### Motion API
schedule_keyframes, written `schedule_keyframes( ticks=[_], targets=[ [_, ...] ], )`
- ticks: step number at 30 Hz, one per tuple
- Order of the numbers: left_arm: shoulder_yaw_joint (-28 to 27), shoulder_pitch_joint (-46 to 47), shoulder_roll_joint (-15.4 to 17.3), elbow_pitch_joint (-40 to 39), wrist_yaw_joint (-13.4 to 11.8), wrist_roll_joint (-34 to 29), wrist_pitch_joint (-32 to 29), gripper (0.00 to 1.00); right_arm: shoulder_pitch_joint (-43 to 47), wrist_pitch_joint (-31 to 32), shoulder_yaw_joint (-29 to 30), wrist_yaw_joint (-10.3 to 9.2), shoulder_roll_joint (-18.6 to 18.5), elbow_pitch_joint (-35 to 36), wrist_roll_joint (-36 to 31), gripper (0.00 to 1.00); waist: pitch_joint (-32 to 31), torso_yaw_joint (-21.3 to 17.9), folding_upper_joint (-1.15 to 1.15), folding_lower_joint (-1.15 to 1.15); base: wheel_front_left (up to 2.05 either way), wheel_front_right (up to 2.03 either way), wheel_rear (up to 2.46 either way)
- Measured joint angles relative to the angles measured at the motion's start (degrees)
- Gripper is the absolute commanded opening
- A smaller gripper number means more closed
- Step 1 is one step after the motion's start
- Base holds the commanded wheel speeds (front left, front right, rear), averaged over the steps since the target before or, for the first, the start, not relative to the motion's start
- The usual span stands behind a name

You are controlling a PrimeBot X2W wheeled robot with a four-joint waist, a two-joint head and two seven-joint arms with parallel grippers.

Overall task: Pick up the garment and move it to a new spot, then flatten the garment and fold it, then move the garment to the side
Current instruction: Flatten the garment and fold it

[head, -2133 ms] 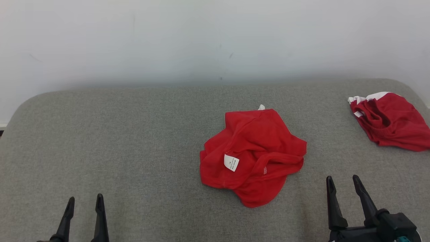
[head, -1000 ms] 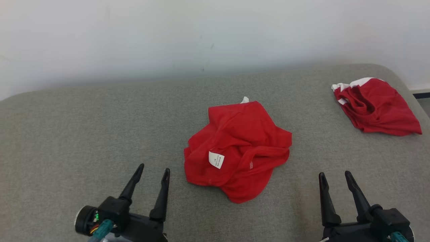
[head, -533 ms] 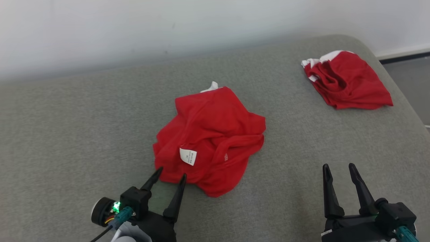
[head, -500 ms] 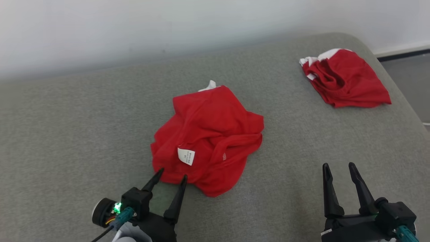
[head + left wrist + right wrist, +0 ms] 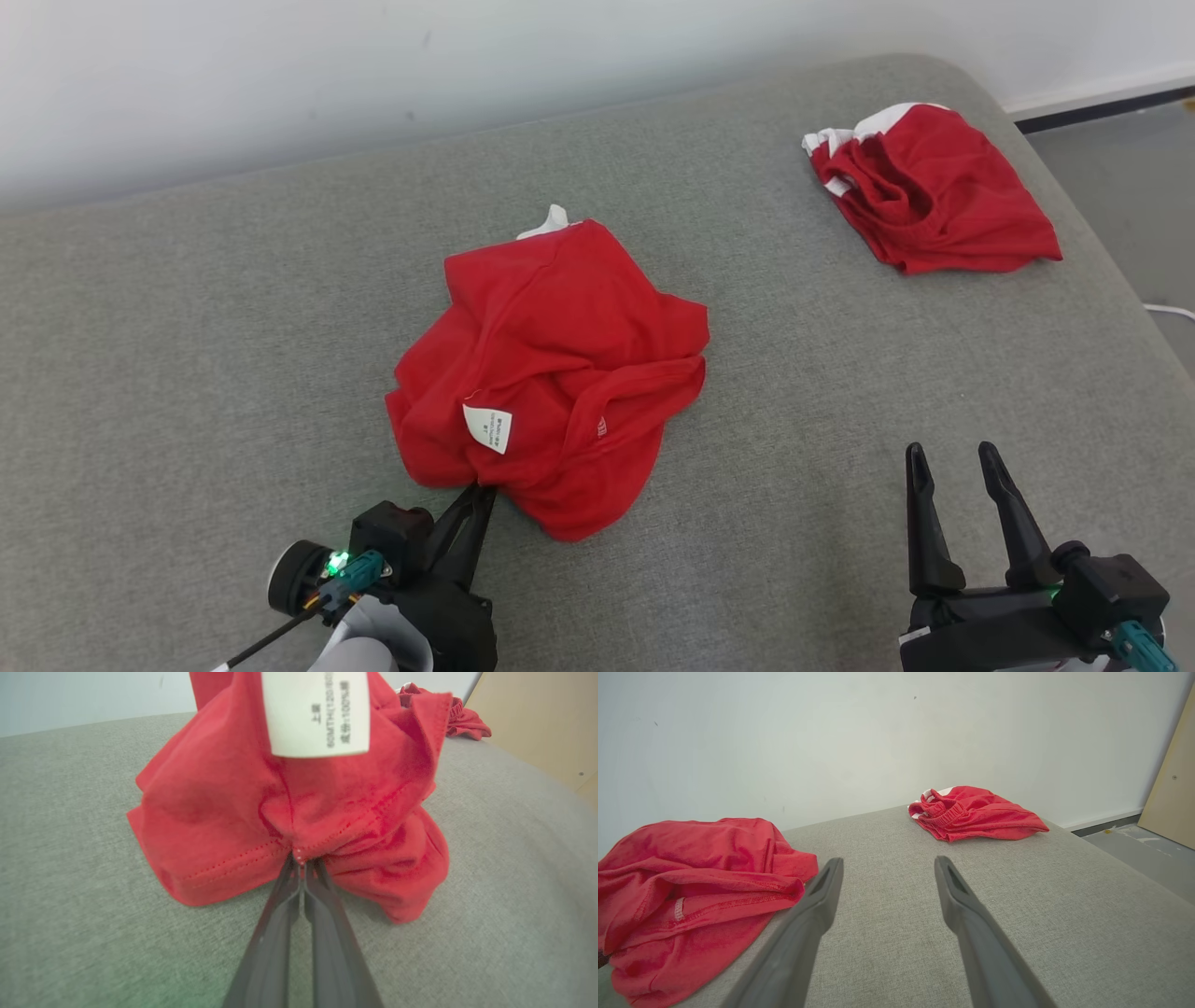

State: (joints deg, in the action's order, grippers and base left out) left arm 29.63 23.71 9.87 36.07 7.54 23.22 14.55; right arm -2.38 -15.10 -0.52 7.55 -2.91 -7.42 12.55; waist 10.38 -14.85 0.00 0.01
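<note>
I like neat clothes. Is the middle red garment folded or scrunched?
Scrunched. The garment lies bunched in wrinkles on the grey cushion, its white label showing.

1. Garment (image 5: 560,355): red knit cloth, soft, matt, with a stitched hem.
2. Care label (image 5: 316,711): white, smooth, printed.
3. Table (image 5: 187,355): grey woven cloth cover, coarse, matt.
4. Right claw (image 5: 951,452): dark, smooth, matt plastic-looking fingers.
5. Wall (image 5: 280,75): white, smooth, matt.
6. Board (image 5: 1169,788): pale wood, smooth.

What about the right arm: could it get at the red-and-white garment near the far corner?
Probably yes: the right fingers stand open and empty, and just bare grey cushion lies between them and the red-and-white garment.
</note>
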Motion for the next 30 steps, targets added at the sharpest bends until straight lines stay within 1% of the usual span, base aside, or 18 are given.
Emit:
schedule_keyframes(
  ticks=[6, 9, 11, 14, 20, 24, 27, 30],
  targets=[
    [-0.45, 0.01, -0.21, -0.92, 0.00, 0.51, 0.33, 0.00, 0.31, 0.01, 0.36, 0.00, 0.01, -0.15, -0.25, 1.00, -0.69, 1.30, 0.00, 0.00, 0.00, 0.00, 0.00],
    [-1.98, -0.53, 0.20, -4.56, -0.18, 0.54, 0.43, 0.00, 0.92, 0.00, 0.77, 0.00, 0.00, -0.20, -0.26, 1.00, -1.23, 2.53, 0.00, -0.01, 0.00, 0.00, 0.00],
    [-2.68, -1.39, 0.98, -7.45, -0.49, 0.08, 0.48, 0.00, 1.37, 0.01, 0.98, 0.00, 0.01, -0.36, -0.46, 1.00, -1.61, 3.62, 0.00, -0.01, 0.00, 0.00, 0.00],
    [-4.13, -2.82, 3.15, -11.36, -1.24, -0.52, 0.47, 0.00, 1.51, 0.00, 1.25, 0.00, 0.01, -0.51, -0.49, 1.00, -2.25, 5.55, 0.00, -0.01, 0.00, 0.00, 0.00],
    [-8.14, -5.12, 8.10, -19.49, -4.09, -0.34, 0.15, 0.00, 1.97, 0.00, 1.52, 0.00, 0.02, -1.04, -0.56, 1.00, -3.88, 9.84, 0.00, -0.01, 0.00, 0.00, 0.00],
    [-11.21, -8.73, 11.34, -24.82, -6.50, 0.70, -1.33, 0.00, 2.24, 0.00, 1.76, 0.00, 0.01, -1.25, -0.56, 1.00, -4.98, 12.64, 0.00, -0.01, 0.00, 0.00, 0.00],
    [-13.51, -12.49, 13.21, -27.13, -8.34, 1.88, -2.36, 0.00, 2.33, 0.00, 1.63, 0.00, 0.01, -1.48, -0.56, 1.00, -5.66, 14.45, 0.00, -0.01, 0.00, 0.00, 0.00],
    [-15.26, -16.84, 13.73, -28.03, -9.64, 3.92, -2.64, 0.00, 2.32, 0.00, 1.41, 0.00, 0.02, -1.57, -0.56, 1.00, -6.18, 15.70, 0.00, -0.01, 0.00, 0.00, 0.00]
  ],
)
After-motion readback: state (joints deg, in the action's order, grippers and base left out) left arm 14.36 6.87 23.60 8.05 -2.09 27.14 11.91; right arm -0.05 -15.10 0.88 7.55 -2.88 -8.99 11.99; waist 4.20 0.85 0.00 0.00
